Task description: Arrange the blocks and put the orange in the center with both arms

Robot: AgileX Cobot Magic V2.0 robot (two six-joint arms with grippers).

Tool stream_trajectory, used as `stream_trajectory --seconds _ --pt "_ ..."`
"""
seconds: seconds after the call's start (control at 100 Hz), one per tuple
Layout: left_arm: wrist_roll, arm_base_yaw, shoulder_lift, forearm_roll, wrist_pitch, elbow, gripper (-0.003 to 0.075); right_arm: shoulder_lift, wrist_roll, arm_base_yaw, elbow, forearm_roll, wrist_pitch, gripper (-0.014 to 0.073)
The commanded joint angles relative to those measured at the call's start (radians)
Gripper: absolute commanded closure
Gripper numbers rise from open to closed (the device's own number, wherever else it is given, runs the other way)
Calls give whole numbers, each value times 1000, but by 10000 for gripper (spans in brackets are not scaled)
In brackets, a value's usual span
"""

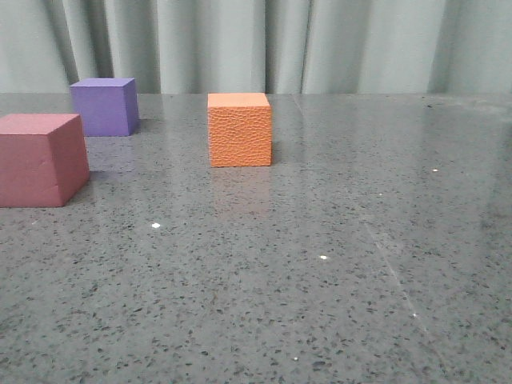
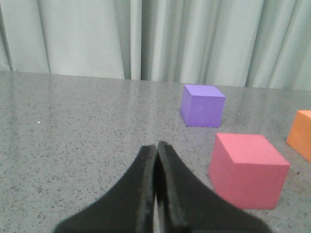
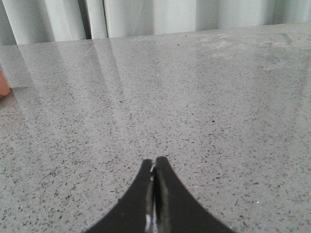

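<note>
The orange cube [image 1: 239,130] with pebbled faces stands near the middle of the table. The purple cube [image 1: 105,106] stands further back on the left. The pink-red cube [image 1: 41,158] is nearer, at the left edge of the front view. In the left wrist view my left gripper [image 2: 156,145] is shut and empty, with the pink-red cube [image 2: 248,170] close beside it, the purple cube [image 2: 202,105] beyond and a corner of the orange cube [image 2: 301,134] at the frame edge. My right gripper [image 3: 154,161] is shut and empty over bare table; a sliver of the orange cube [image 3: 4,86] shows at the edge. Neither gripper shows in the front view.
The speckled grey stone table [image 1: 336,264] runs back to a pale green curtain [image 1: 320,40]. Nothing else stands on the table in these views.
</note>
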Motion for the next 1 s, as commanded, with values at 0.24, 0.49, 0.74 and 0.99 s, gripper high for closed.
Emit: stream_trajectory --seconds 0.24,0.49,0.74,0.99 --pt "-1 1 361 -89 344 -420 739 -21 -9 -6 -14 0 -85 713" --pt "-1 1 545 -108 372 -500 739 -21 -9 -6 -14 0 -85 713" --pt "-1 1 599 -143 393 -500 737 -21 -9 -6 -14 0 -85 713" --pt "0 1 599 -141 383 -500 434 -21 -9 -6 -14 0 -85 713"
